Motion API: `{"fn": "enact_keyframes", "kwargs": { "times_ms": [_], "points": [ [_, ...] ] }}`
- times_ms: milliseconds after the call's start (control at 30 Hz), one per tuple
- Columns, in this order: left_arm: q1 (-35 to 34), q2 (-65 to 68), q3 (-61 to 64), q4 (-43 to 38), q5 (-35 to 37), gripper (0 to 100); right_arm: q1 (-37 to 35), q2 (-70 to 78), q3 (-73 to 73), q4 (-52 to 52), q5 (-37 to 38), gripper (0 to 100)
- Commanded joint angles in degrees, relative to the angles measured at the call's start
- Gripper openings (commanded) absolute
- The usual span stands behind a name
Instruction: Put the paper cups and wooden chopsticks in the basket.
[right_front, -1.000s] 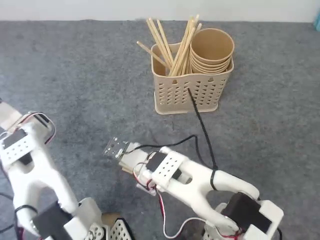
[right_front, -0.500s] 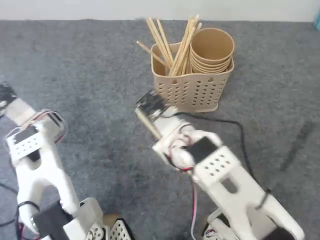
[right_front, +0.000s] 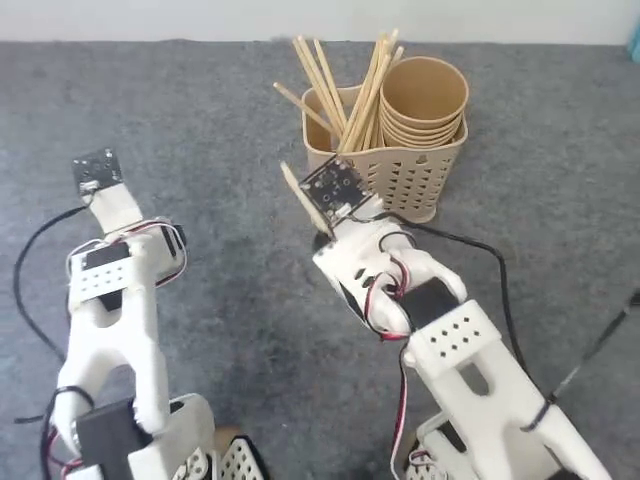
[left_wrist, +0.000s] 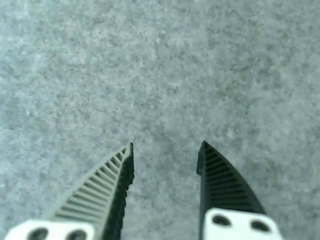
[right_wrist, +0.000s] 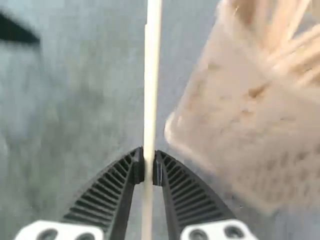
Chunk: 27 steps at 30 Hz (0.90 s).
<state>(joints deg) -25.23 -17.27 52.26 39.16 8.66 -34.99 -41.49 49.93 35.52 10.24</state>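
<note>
One wooden chopstick (right_wrist: 151, 75) pinched between right fingers (right_wrist: 125, 180), centre frame, just beside basket (right_front: 385, 185) | judged light, stiff, slippery: grip mid-shaft | left fingers (left_wrist: 112, 185) apart, empty.

Carpet (right_front: 200, 120): grey, rough-napped cloth. Basket (right_front: 385, 185): beige perforated plastic, matt. Chopsticks (right_front: 352, 125): pale bare wood. Cups (right_front: 425, 95): brown matt paper.
</note>
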Motion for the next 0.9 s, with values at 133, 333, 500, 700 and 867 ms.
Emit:
{"fn": "enact_keyframes", "kwargs": {
  "times_ms": [133, 333, 500, 700, 867],
  "points": [
    [1.14, -0.7, -0.13, -1.67, -2.37, 20, 1.54, -9.19, -7.56, -14.37, -3.78, 0.9],
    [5.45, -6.33, 5.49, -4.48, -5.27, 19, 5.67, -9.27, -9.14, -31.43, -4.84, 0.9],
    [10.37, -22.59, 18.33, -10.73, -9.58, 16, 6.46, -7.16, -10.02, -41.1, -4.48, 0.9],
    [12.13, -41.05, 28.53, -10.99, -10.37, 16, 10.68, 2.33, -17.93, -43.74, -4.84, 0.9],
    [12.22, -51.08, 33.54, -10.81, -10.02, 15, 12.26, 12.35, -24.44, -43.74, -7.65, 0.9]
  ]
}}
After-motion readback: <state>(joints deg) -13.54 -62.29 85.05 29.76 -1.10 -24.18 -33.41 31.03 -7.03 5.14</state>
